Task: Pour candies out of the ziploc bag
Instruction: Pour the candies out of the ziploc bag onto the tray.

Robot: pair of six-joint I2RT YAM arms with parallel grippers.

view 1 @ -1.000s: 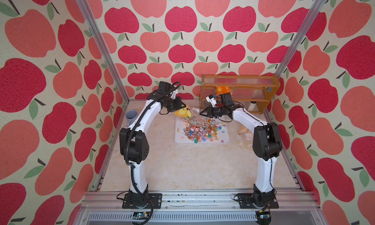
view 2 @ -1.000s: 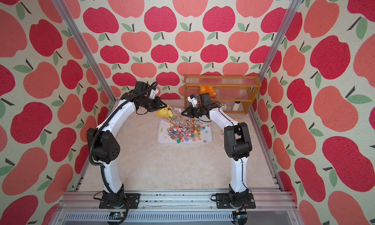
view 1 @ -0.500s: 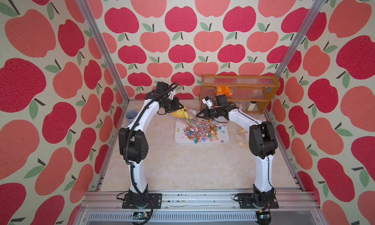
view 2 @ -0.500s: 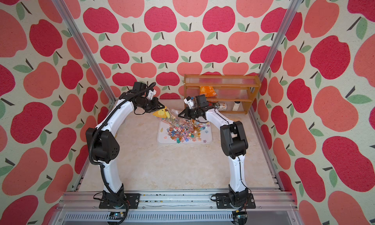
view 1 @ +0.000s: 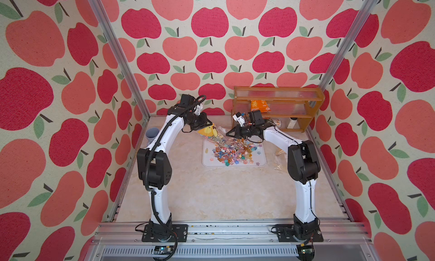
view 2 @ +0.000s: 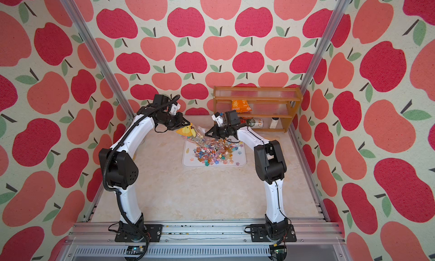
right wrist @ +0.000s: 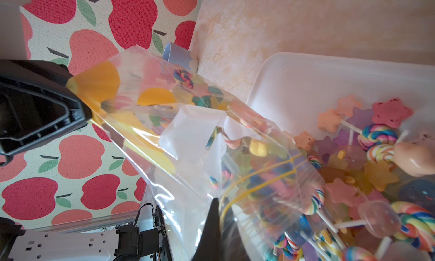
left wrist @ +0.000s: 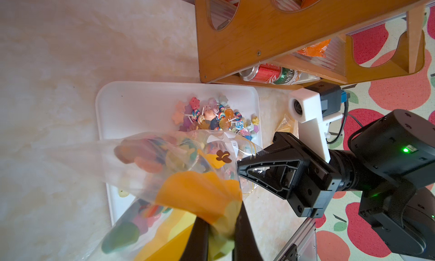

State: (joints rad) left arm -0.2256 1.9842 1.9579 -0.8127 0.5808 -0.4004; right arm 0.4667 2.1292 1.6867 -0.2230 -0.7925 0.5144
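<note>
I see the ziploc bag [view 1: 216, 137] stretched between my left gripper [view 1: 208, 125] and right gripper [view 1: 227, 134]; candies [view 1: 231, 152] lie on the tray [view 1: 260, 162] beneath both, the shelf [view 1: 275, 98] behind my right gripper, a cup [view 1: 151, 133] outside my left.

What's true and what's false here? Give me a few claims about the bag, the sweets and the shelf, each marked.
1. Candies lie on the tray. True.
2. The left arm and right arm hold the bag, jaws shut on it. True.
3. The bag is empty. False: candies show inside it.
4. The packet lies on the tray. False: the packet sits in the shelf.
5. The cup is on the tray. False: the cup is off it, by the wall.
</note>
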